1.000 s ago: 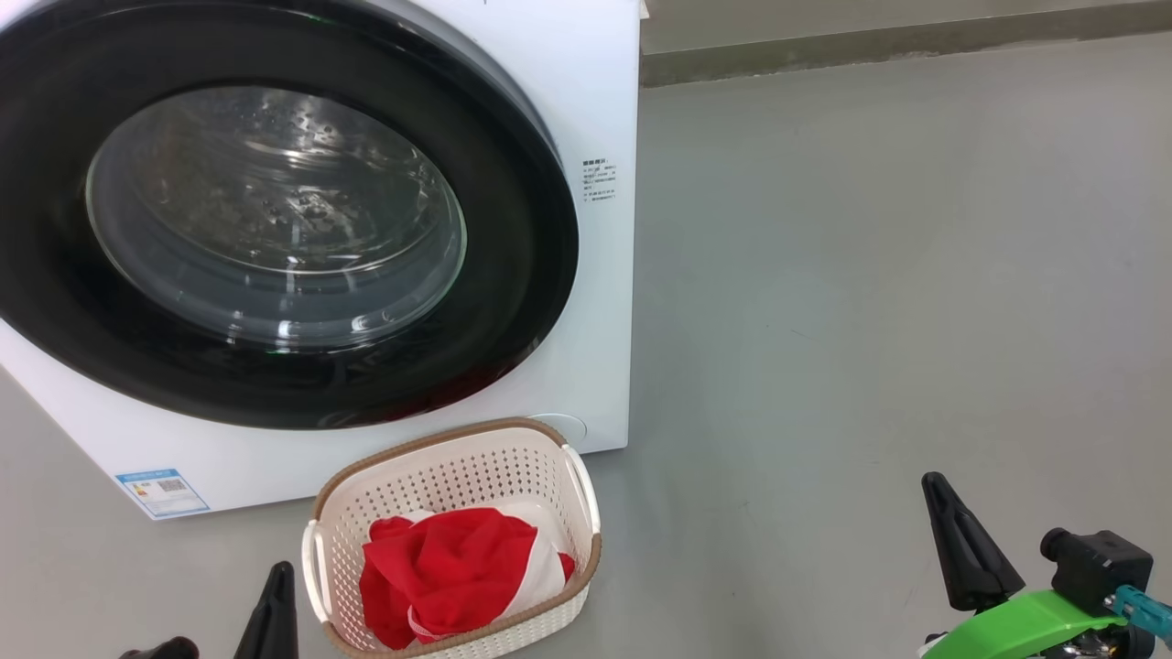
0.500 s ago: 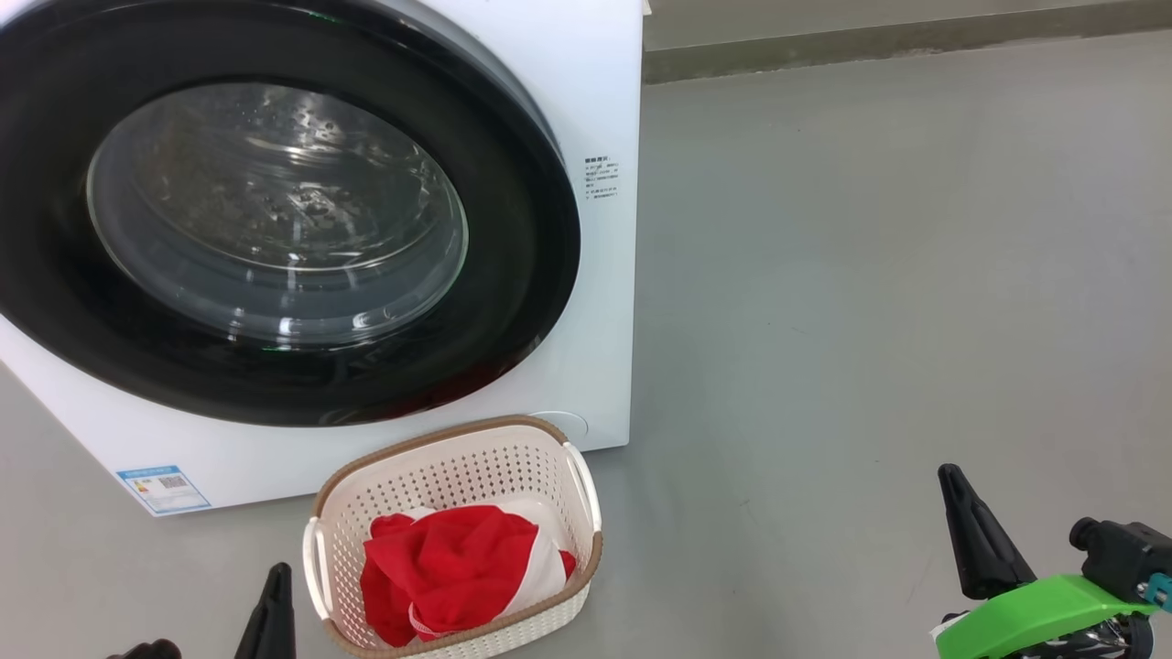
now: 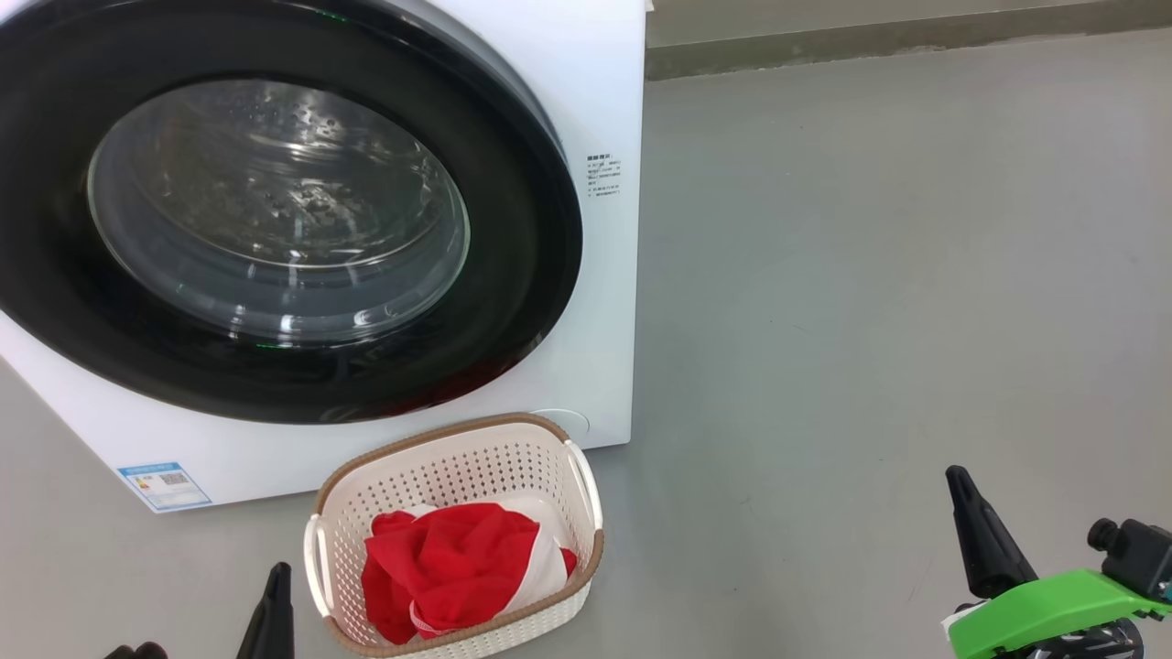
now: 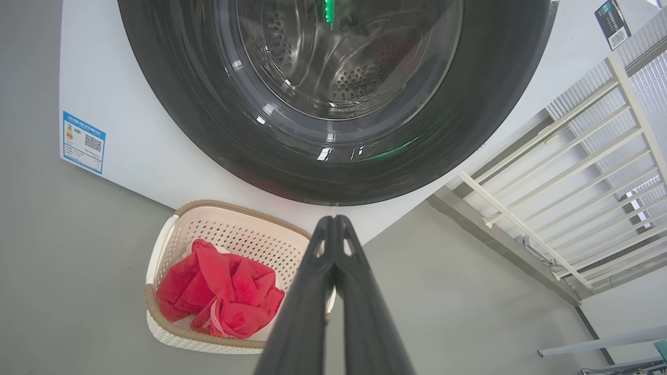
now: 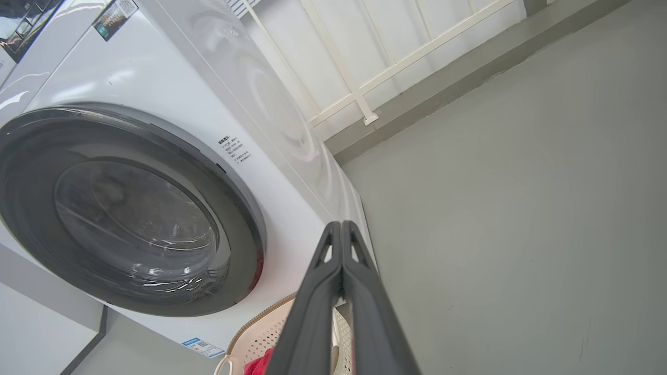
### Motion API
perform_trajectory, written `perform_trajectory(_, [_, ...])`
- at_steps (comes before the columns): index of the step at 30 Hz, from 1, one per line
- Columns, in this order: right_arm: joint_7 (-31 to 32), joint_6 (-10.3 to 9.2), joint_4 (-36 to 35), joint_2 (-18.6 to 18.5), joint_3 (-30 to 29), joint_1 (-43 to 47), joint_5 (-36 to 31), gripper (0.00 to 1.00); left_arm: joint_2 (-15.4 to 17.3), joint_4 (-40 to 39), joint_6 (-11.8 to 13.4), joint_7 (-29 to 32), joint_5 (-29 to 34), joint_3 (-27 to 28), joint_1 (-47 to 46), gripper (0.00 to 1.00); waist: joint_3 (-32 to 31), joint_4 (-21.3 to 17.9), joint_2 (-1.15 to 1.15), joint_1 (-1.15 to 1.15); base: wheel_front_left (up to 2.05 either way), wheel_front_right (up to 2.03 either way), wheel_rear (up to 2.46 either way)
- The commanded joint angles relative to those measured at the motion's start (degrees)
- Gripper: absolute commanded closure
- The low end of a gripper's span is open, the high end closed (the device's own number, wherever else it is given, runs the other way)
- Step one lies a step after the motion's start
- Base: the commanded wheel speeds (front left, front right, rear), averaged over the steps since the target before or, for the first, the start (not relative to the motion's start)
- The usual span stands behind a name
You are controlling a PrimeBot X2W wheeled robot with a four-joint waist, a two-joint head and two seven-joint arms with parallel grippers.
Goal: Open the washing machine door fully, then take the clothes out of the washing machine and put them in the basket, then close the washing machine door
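Note:
The white washing machine [image 3: 600, 82] fills the upper left of the head view. Its door [image 3: 513, 275], black-rimmed with a bulging glass window, lies shut against the front. On the floor before it stands the cream basket [image 3: 458, 462] with the red and white clothes [image 3: 449, 563] inside. My left gripper [image 3: 275, 595] is at the bottom edge, just left of the basket, shut and empty. Low on the right, away from the machine, is my right gripper [image 3: 971, 526], also shut and empty. In the left wrist view my left gripper [image 4: 333, 221] points between the basket [image 4: 229, 229] and the door [image 4: 234, 140].
Grey floor [image 3: 870, 275] stretches open to the right of the machine. A low kerb [image 3: 870, 41] runs along the far wall. A white railing [image 4: 573, 172] stands beyond the machine's side. A blue label [image 3: 163, 483] sits at the machine's lower left corner.
My right gripper has drifted slightly right in the head view. The picture has shifted a little; the basket, clothes and door stay as they were.

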Motion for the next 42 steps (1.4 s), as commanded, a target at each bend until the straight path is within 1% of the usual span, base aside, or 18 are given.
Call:
perform_trajectory(1, [0.3,-0.02,-1.3,-0.3,-0.2,-3.2,2.0,1.00,1.0,-1.7,-0.4,0.3,-1.7,0.8,-3.1,1.00,0.0,0.0,0.00,-0.01,0.00,0.00,0.00])
perform_trajectory(5, [1.1,-0.02,-1.3,-0.1,-0.5,-3.5,5.2,1.00,1.1,-1.8,-0.4,1.1,-4.9,0.8,-3.3,1.00,0.1,0.1,0.00,-0.01,0.00,0.00,0.00])
perform_trajectory(42, [7.2,-0.05,-0.9,0.9,-2.7,-5.4,28.3,1.00,1.4,-2.3,-0.7,7.0,-28.6,1.3,-5.3,1.00,0.7,0.5,0.00,-0.01,0.00,0.00,0.00])
